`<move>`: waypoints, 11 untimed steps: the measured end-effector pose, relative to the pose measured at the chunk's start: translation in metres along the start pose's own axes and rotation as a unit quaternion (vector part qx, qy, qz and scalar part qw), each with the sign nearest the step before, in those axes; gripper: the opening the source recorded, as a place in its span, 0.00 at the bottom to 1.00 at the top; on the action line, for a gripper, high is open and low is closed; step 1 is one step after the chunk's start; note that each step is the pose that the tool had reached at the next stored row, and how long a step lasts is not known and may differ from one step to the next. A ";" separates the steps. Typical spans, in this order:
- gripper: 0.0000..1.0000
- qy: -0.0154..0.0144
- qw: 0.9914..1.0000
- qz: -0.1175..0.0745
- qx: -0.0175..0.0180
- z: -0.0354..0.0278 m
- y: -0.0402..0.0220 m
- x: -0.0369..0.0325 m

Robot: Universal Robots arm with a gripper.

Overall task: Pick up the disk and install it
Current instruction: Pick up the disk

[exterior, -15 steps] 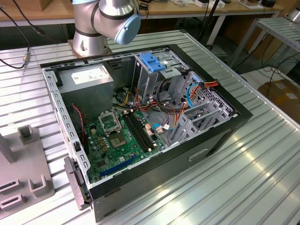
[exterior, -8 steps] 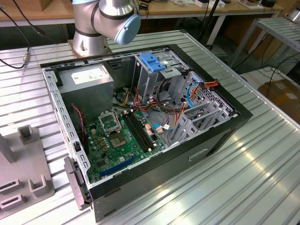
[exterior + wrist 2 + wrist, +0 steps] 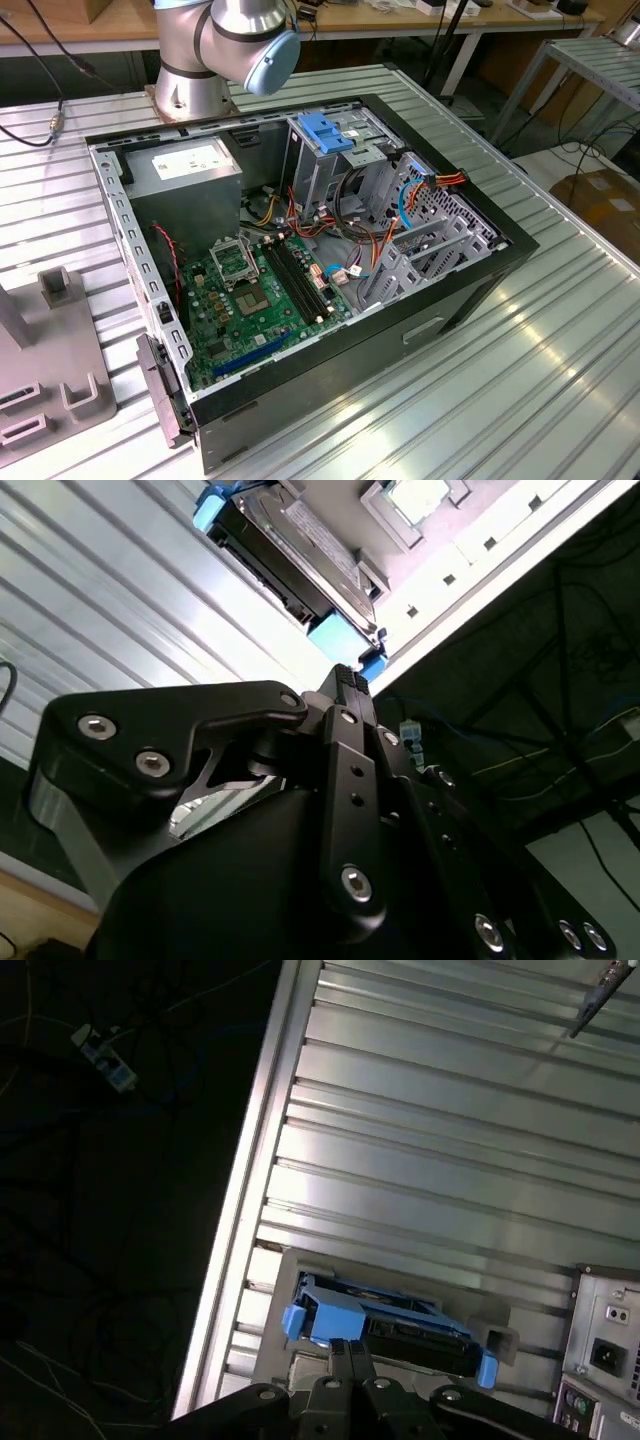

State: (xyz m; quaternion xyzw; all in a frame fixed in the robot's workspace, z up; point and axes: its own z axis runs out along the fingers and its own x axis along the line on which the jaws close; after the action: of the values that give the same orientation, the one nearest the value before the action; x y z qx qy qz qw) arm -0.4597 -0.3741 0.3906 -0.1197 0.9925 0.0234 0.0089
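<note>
Both steps of the task are waiting to be done, as I am judging it. The disk [image 3: 400, 1325] is standing on its edge in a grey holder [image 3: 500, 1338] on the ribbed metal table [image 3: 450, 1130], with its blue rail tabs showing at both ends. In both wrist views it is sitting just beyond the fingers [image 3: 339, 1360], apart from them. The fingers are pressing together, tip against tip, and they are gripping nothing, so the picking up is not yet made.

In the exterior view the open computer case [image 3: 440, 320] is lying on the table. Its tall drive cage [image 3: 315, 165] is standing at about one o'clock from the green motherboard [image 3: 250, 290]. The arm [image 3: 230, 40] is rising at about eleven o'clock from the case. Because the disk is resting outside the case, the installing is also remaining undone.
</note>
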 end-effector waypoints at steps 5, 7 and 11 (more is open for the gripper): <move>0.10 0.001 0.999 -0.033 -0.001 0.0000 0.0000 0.0000; 0.10 0.002 0.999 -0.043 -0.001 0.0000 0.0000 0.0000; 0.10 0.003 0.997 -0.072 -0.002 0.0000 0.0000 0.0000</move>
State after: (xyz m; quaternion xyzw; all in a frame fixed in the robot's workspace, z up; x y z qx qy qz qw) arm -0.4597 -0.3741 0.3906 -0.1914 0.9812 0.0239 0.0072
